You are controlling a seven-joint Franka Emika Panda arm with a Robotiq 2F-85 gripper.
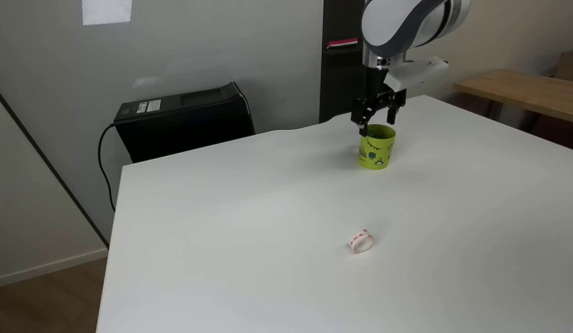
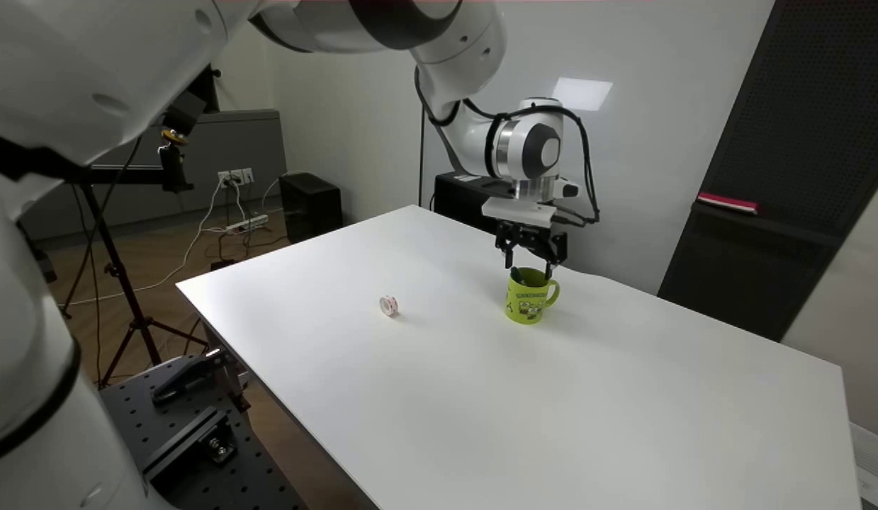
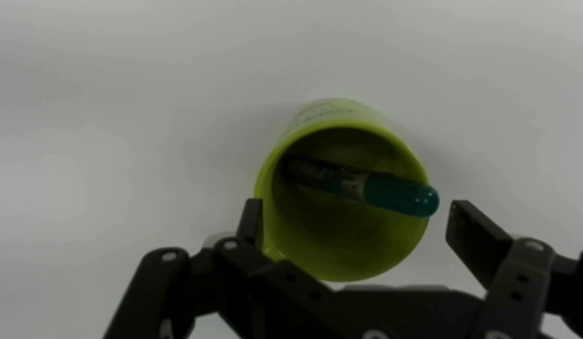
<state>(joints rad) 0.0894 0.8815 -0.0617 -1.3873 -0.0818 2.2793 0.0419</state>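
Pincer (image 3: 357, 205) is spread wide, approx. centred over the mouth of the green mug (image 2: 525, 301) — nothing pinched btwn its fingers (image 3: 479, 240). Marker (image 3: 355, 183) sits tilted inside the mug, teal cap (image 3: 402, 195) up and poking just past the rim (image 3: 342, 125) on the side of one finger. Mug's upright on the white worktop (image 1: 244, 222); its handle (image 2: 555, 292) shows in an exterior view, just under the finger opposite the cap. In wrist view that finger overlaps the rim, the other's just outside it; can't tell if either touches.

To do this bit well: keep any move here straight up or down, slow, w/ fingertips clear of rim, cap & handle — a sideways nudge could prob. tip mug + marker. N.B. marker runs roughly the same way as the line btwn the fingers, so squeezing as-is would likely meet mug wall or cap end, not the barrel; for a grip across the barrel, a wrist turn of approx. a right angle looks better, centred on the cap. Small tape roll (image 1: 358, 238) lies well apart on the worktop, so shouldn't get in the way.
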